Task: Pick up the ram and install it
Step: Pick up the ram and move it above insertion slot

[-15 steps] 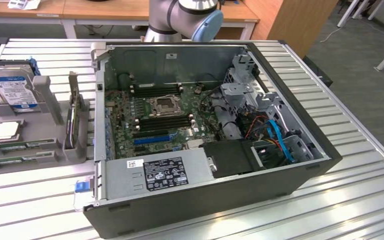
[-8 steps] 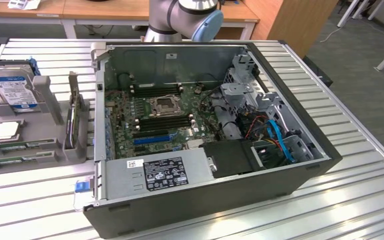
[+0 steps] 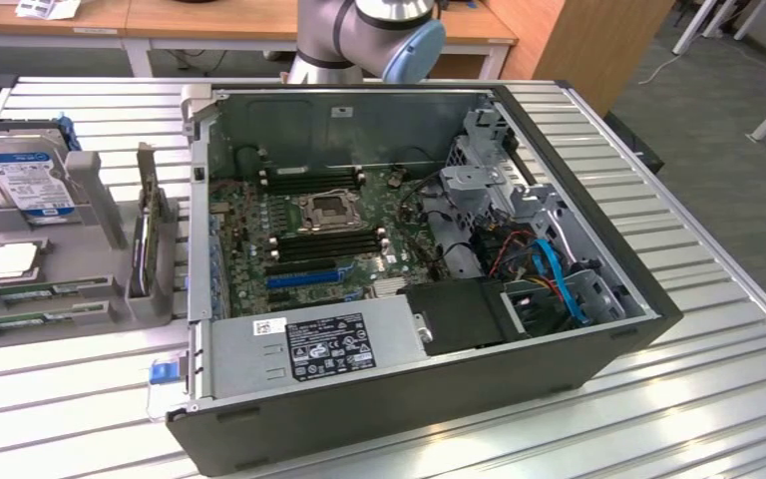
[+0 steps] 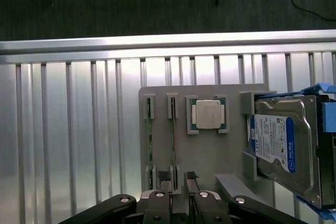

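Hovers over the near end of the gray holder (image 4: 210,156) on the slatted tabletop (image 4: 79,129), hand (image 4: 178,179) spread, fingers (image 4: 165,177) apart, nothing pinched. Lines the gap up with the ram (image 4: 173,140), just ahead of the fingertips. Finds it standing on its thin edge in end brackets, probably so the top edge stays free for a pinch across its thickness. Reads its long axis as running straight away from the hand, crosswise to the fingers' closing line. Notes a second stick (image 4: 149,140) just beside, on one side; a processor (image 4: 208,115) and hard drive (image 4: 278,145) on the other.
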{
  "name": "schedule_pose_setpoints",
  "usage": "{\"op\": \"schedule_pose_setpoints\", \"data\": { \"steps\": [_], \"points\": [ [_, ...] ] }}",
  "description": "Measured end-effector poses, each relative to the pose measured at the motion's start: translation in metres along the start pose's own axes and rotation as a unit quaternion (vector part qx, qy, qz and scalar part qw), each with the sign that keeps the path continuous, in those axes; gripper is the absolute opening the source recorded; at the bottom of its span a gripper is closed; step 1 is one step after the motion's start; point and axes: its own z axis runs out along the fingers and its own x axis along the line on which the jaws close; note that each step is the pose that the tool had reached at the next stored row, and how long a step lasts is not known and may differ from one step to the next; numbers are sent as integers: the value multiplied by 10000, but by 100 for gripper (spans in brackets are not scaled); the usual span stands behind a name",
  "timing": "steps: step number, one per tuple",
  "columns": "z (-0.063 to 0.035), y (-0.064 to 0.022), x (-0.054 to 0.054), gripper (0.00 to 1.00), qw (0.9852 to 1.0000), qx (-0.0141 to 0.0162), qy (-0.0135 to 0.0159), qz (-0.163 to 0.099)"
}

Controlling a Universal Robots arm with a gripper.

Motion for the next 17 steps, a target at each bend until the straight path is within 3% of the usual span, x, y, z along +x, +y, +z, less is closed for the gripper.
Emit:
{"op": "schedule_pose_setpoints", "data": {
  "steps": [17],
  "points": [
    [152, -7, 3, 24, 10000, 2, 20, 0]
  ]
}}
